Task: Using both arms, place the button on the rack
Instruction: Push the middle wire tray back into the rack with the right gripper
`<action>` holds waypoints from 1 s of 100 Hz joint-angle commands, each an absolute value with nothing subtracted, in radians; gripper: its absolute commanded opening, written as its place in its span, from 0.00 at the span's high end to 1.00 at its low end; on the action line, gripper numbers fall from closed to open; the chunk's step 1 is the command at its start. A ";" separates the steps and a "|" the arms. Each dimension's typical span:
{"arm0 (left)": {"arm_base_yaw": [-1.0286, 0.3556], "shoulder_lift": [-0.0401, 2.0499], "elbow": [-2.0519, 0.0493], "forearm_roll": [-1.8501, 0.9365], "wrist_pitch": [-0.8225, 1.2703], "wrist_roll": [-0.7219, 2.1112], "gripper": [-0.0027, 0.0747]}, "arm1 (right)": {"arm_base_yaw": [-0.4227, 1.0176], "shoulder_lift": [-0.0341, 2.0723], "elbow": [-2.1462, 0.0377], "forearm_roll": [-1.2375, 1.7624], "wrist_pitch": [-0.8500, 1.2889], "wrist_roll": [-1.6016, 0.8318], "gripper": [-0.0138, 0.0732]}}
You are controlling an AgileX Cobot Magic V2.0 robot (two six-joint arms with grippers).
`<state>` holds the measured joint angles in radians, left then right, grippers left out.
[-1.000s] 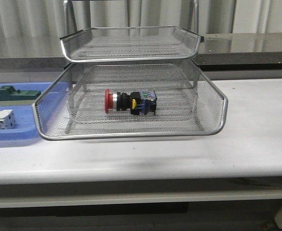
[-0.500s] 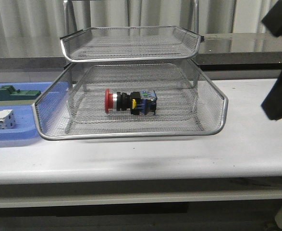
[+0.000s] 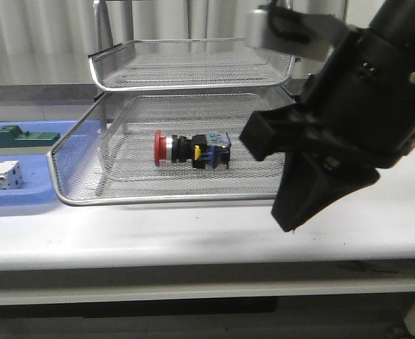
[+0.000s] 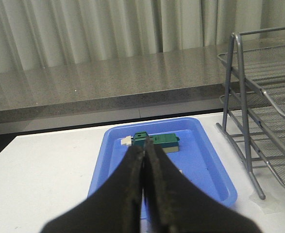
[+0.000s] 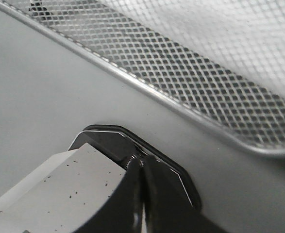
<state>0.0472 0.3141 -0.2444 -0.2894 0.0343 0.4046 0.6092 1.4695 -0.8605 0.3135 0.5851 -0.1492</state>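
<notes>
- The right gripper (image 5: pixel 142 194) has its two fingers pressed together, with nothing between them; it is over the white table (image 5: pixel 45 97), just near of the rack's front rim.
- From the front, the right gripper (image 3: pixel 295 212) points down at the table edge, in front of the right part of the rack (image 3: pixel 193 194).
- The left gripper (image 4: pixel 143 184) also has its fingers together and holds nothing; it is short of the blue tray (image 4: pixel 205 160), pointing toward it.
- The button (image 3: pixel 191 150) lies on its side in the lower tier of the rack, red head to the left.
- In the blue tray (image 3: pixel 23 198), left of the rack, are a green block (image 3: pixel 20 139) and a white switch unit (image 3: pixel 0 174).
- I can read no writing or label on any of these things.
</notes>
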 commanded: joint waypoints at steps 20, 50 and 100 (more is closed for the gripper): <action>0.049 0.321 -0.270 -0.300 -0.046 0.396 0.96 | 0.680 1.566 -0.977 0.247 0.545 -0.166 0.92; 0.049 0.321 -0.270 -0.300 -0.046 0.396 0.96 | 0.735 1.665 -1.047 0.134 0.537 -0.166 0.92; 0.049 0.321 -0.270 -0.300 -0.046 0.396 0.96 | 0.735 1.714 -1.068 -0.007 0.429 -0.166 0.92</action>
